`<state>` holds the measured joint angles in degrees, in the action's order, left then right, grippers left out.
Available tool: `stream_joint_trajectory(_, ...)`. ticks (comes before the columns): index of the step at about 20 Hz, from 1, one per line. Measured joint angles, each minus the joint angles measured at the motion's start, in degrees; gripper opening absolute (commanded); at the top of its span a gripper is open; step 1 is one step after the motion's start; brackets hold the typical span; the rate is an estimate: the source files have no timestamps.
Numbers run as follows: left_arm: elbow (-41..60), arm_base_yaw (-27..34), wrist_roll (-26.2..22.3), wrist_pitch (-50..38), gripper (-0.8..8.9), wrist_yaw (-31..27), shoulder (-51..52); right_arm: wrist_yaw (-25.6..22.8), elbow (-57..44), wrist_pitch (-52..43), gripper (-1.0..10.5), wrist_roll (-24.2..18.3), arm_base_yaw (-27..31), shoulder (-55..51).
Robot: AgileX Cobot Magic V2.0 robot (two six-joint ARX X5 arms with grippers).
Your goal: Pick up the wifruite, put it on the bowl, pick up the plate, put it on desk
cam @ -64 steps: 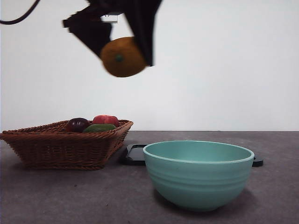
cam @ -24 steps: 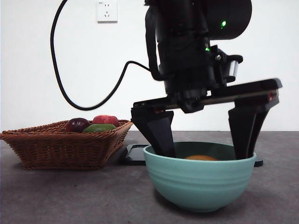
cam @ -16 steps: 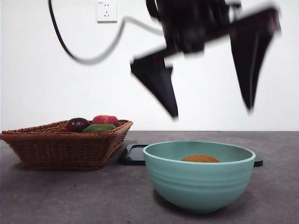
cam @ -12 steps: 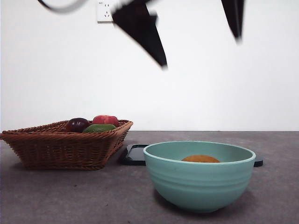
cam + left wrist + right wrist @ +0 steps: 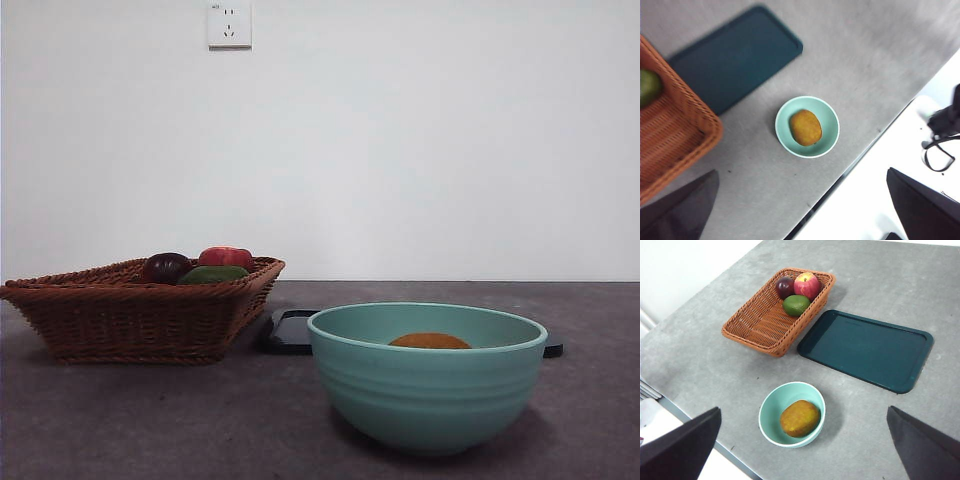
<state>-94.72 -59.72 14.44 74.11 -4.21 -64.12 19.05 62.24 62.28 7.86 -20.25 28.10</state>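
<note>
You have even, bright, diffuse light; the bowl casts a soft shadow on the desk. Your left wrist view is slightly soft; the others are sharp.

- The bowl – smooth, faintly ridged, soft sheen; perhaps ceramic or plastic.
- The wifruite has dull, finely rough orange-brown skin.
- The basket is woven brown wicker, coarse.
- The tray – dark teal, smooth, semi-matt, plastic-looking.
- The desk is matt grey, slightly mottled.
</note>
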Motion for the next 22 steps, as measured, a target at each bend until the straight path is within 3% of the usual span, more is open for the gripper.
stream_joint_trajectory(4, 7.48, 0.0, -1.51, -0.17, 5.31, -0.48, 13.62, 0.0, 0.0, 0.0, 6.5, 0.98, 0.0, 0.0)
stream_joint_trajectory(7, 14.23, -0.04, -1.46, -0.74, 5.31, -3.61, 24.2, 0.0, 0.0, 0.02, 6.5, 1.44, 0.0, 0.0)
stream_joint_trajectory(13, 26.58, -0.04, -0.07, -5.49, 5.31, -4.26, 41.57, 0.0, 0.0, 0.31, 6.5, 1.62, 0.0, 0.0)
stream_joint_trajectory(22, 32.59, -0.04, 1.11, -5.79, 5.31, -4.28, 46.23, -0.85, 0.07, 7.02, 6.4, 2.93, 0.0, 1.05)
